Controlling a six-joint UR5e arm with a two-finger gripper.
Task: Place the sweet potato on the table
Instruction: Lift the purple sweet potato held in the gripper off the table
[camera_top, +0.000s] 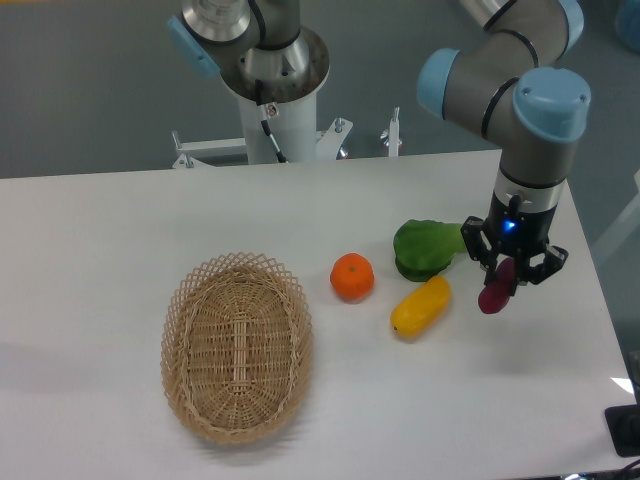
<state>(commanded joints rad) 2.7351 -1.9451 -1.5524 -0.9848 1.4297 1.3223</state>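
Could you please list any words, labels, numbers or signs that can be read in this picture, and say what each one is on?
There is no readable text in this view.
The robot arm, the gripper holding the sweet potato, the basket, the orange, the yellow vegetable, the green vegetable and the table carry no lettering.
The only sign is a small blue light above the gripper, with no characters.

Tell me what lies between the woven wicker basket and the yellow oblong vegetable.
In the fixed camera view, the round orange fruit sits between the oval wicker basket and the yellow oblong vegetable.
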